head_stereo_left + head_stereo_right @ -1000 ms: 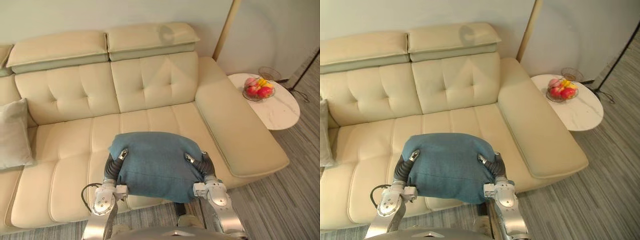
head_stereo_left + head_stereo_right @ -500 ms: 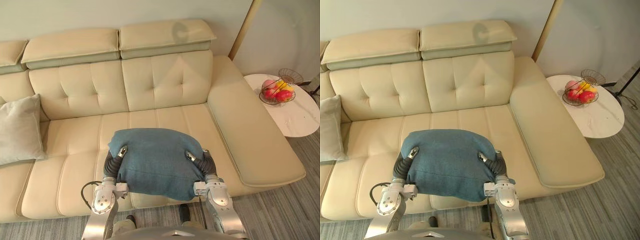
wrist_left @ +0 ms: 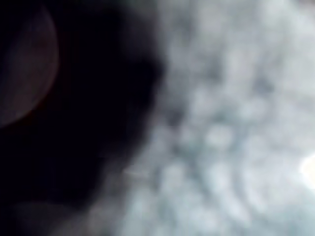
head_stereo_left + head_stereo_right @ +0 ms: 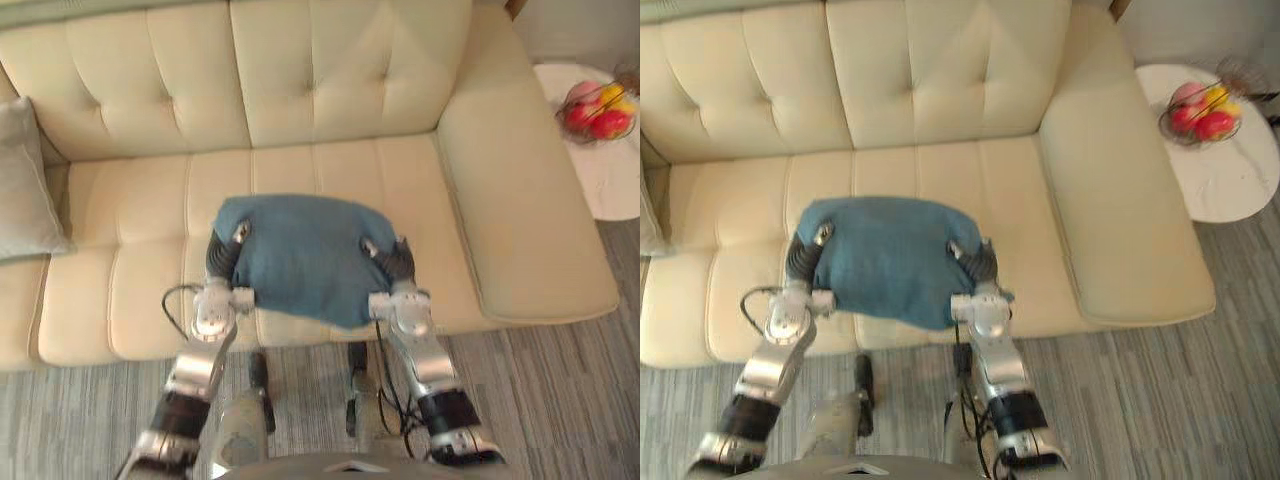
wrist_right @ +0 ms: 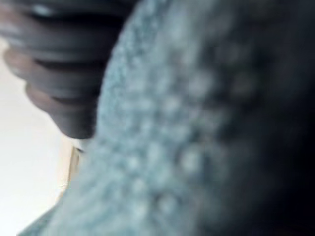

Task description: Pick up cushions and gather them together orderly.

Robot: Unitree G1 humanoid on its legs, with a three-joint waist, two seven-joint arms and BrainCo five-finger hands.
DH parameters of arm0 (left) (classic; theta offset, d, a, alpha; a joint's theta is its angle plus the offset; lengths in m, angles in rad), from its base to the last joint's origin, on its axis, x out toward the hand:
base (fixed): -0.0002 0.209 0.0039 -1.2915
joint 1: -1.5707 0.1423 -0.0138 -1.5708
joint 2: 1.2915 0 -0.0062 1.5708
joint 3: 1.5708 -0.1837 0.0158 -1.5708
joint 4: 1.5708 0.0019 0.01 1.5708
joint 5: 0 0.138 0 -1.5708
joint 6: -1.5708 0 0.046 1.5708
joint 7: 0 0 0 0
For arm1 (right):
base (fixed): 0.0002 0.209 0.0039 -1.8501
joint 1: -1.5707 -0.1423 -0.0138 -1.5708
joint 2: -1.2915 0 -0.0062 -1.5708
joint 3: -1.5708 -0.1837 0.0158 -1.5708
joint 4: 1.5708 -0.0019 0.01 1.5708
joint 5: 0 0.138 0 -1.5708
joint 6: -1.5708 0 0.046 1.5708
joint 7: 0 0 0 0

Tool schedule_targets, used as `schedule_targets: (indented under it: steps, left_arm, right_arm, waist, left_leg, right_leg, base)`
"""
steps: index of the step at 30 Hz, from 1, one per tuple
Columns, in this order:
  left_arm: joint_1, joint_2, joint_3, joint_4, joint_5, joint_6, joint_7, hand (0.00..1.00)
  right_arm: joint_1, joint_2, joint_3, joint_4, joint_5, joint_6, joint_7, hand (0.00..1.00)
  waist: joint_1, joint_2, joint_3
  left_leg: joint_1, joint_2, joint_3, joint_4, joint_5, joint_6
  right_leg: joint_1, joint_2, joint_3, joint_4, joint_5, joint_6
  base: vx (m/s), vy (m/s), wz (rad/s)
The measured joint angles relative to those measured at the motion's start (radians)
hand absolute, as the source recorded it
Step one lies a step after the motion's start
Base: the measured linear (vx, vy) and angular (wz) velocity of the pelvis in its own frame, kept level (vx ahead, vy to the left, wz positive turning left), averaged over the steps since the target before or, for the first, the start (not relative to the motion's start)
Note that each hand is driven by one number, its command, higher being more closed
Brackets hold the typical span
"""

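A blue cushion [image 4: 300, 255] hangs between my two hands above the front of the cream sofa's seat [image 4: 330, 175]. My left hand [image 4: 222, 255] grips its left edge and my right hand [image 4: 395, 262] its right edge. On each side a silver thumb lies on the near face, and the rest of the fingers are hidden behind the cushion. Blue fabric [image 5: 172, 147] presses close against the right wrist view, and the same cloth [image 3: 236, 137] shows in the left wrist view. A grey cushion [image 4: 22, 180] leans against the sofa back at the far left.
The sofa's wide right armrest [image 4: 520, 200] runs forward to the right of the seat. Beyond it stands a round white side table [image 4: 610, 180] with a wire bowl of fruit [image 4: 597, 108]. Grey striped floor [image 4: 560, 400] lies in front of the sofa.
The whole picture has shifted, so the camera now looks more steeply down at the seat and floor. The blue cushion stays held between both hands.
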State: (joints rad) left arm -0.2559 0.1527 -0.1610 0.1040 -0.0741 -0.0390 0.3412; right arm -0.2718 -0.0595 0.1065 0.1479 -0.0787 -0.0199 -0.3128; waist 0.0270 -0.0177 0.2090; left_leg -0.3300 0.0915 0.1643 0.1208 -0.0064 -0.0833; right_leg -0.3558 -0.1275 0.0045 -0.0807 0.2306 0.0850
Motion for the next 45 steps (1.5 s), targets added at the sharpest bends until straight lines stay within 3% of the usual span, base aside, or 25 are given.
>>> schedule_targets:
  steps: [3,9,18,19,23,28,33,35,37,40,45]
  left_arm:
    - [-0.243,0.08,-0.007,0.048,-0.002,0.0,0.078,1.0]
    - [-0.734,0.206,-0.008,0.163,0.0,-0.014,0.158,1.0]
    - [-1.133,0.251,0.059,0.35,0.028,-0.044,0.224,1.0]
    - [-1.148,0.251,0.066,0.357,0.039,-0.044,0.227,0.0]
    - [-1.212,0.247,0.102,0.386,0.056,-0.044,0.264,0.0]
    - [-1.215,0.181,0.155,0.404,0.058,-0.048,0.265,0.0]
    - [-1.151,0.11,0.202,0.449,0.041,-0.054,0.216,0.0]
    - [-1.086,0.087,0.221,0.449,0.025,-0.053,0.212,0.0]
    - [-1.009,0.046,0.245,0.455,-0.009,-0.044,0.209,0.0]
    - [-0.936,0.024,0.251,0.455,-0.042,-0.036,0.197,0.0]
    - [-0.913,0.021,0.263,0.414,-0.08,-0.038,0.197,0.0]
  right_arm:
    - [-0.224,-0.018,-0.013,0.036,-0.005,0.008,-0.093,1.0]
    - [-0.679,-0.072,-0.083,0.127,-0.04,0.007,-0.242,1.0]
    - [-1.124,-0.087,-0.162,0.266,-0.166,0.009,-0.416,1.0]
    - [-1.14,-0.088,-0.162,0.267,-0.166,0.013,-0.425,0.0]
    - [-1.202,-0.099,-0.167,0.267,-0.185,0.031,-0.484,0.0]
    - [-1.208,-0.119,-0.201,0.274,-0.133,0.048,-0.494,0.0]
    - [-1.17,-0.167,-0.212,0.306,-0.059,0.057,-0.414,0.0]
    - [-1.137,-0.164,-0.221,0.306,-0.027,0.068,-0.39,0.0]
    - [-1.077,-0.161,-0.233,0.304,0.01,0.089,-0.369,0.0]
    - [-1.017,-0.135,-0.249,0.303,0.048,0.108,-0.361,0.0]
    - [-0.99,-0.133,-0.262,0.205,0.09,0.081,-0.354,0.0]
  waist:
    - [0.004,0.0,0.044]
    - [-0.001,-0.001,0.101]
    - [-0.012,-0.002,0.156]
    - [-0.011,-0.002,0.16]
    - [-0.004,-0.002,0.188]
    - [0.002,0.0,0.208]
    - [0.005,0.0,0.208]
    - [0.009,0.0,0.209]
    - [0.004,-0.002,0.21]
    - [0.008,-0.014,0.23]
    - [0.003,-0.019,0.239]
  left_leg:
    - [-0.068,0.002,-0.007,-0.002,0.036,-0.003]
    - [-0.141,0.003,-0.027,-0.072,0.117,-0.012]
    - [-0.247,-0.002,-0.026,-0.106,0.147,-0.008]
    - [-0.256,-0.002,-0.025,-0.106,0.148,-0.008]
    - [-0.323,0.002,-0.023,-0.099,0.148,-0.008]
    - [-0.413,0.008,-0.033,-0.063,0.145,-0.006]
    - [-0.513,0.015,-0.065,-0.033,0.148,-0.005]
    - [-0.543,0.018,-0.069,-0.028,0.154,-0.007]
    - [-0.579,0.018,-0.079,-0.029,0.168,-0.013]
    - [-0.611,0.044,-0.09,-0.03,0.186,-0.033]
    - [-0.609,0.069,-0.09,-0.03,0.186,-0.039]
  right_leg:
    - [-0.067,0.001,-0.011,0.0,0.026,-0.009]
    - [-0.161,0.008,-0.025,0.0,0.059,-0.017]
    - [-0.284,0.01,-0.019,0.001,0.099,-0.022]
    - [-0.294,0.01,-0.019,0.001,0.103,-0.022]
    - [-0.361,0.013,-0.022,0.001,0.131,-0.026]
    - [-0.419,0.009,-0.055,0.0,0.154,-0.027]
    - [-0.479,0.008,-0.102,0.0,0.157,-0.027]
    - [-0.504,0.01,-0.105,0.001,0.156,-0.027]
    - [-0.526,0.008,-0.112,0.0,0.11,-0.025]
    - [-0.555,0.032,-0.128,0.001,0.112,-0.033]
    - [-0.556,0.056,-0.131,0.0,0.112,-0.033]
  base:
    - [-0.16,-0.038,0.08]
    - [-0.11,-0.033,0.1]
    - [-0.05,0.016,0.01]
    - [-0.07,0.049,-0.02]
    - [-0.04,0.047,-0.01]
    - [-0.02,0.055,0.1]
    - [-0.05,0.013,0.19]
    - [-0.05,-0.024,0.11]
    - [-0.04,-0.033,0.21]
    - [-0.02,-0.049,-0.02]
    - [-0.03,-0.03,-0.1]
